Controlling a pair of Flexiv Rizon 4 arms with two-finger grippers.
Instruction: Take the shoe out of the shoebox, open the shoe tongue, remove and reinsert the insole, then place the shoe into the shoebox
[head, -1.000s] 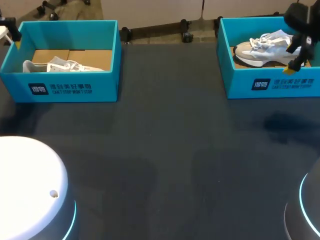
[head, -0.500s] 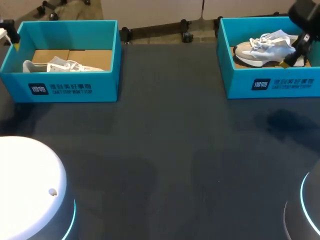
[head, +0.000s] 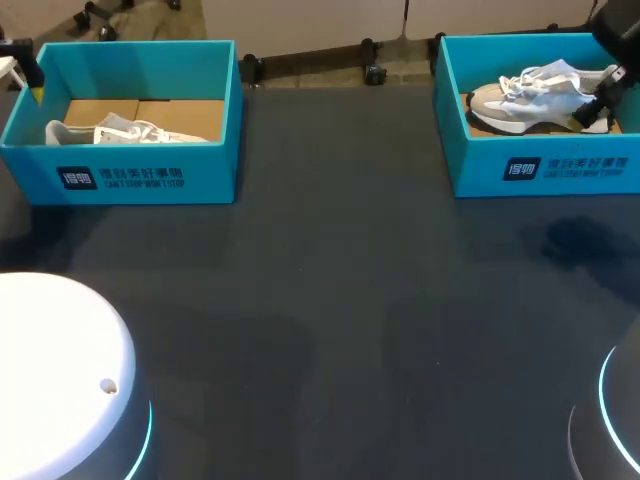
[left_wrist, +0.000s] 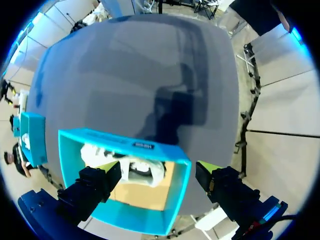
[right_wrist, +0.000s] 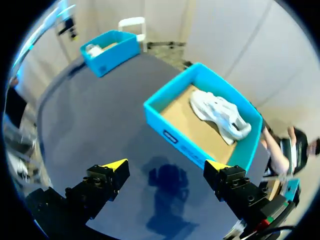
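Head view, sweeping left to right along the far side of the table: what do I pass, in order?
left shoebox, holding a white shoe → bare stretch of table → right shoebox, holding a beige-and-white shoe

Surface (head: 330, 300): left shoebox (head: 150, 175) at far left, right shoebox (head: 560, 170) at far right, well apart. Left shoe (head: 125, 131) lies in the left shoebox against its near wall. Right shoe (head: 530, 95) lies along the far wall of the right shoebox.
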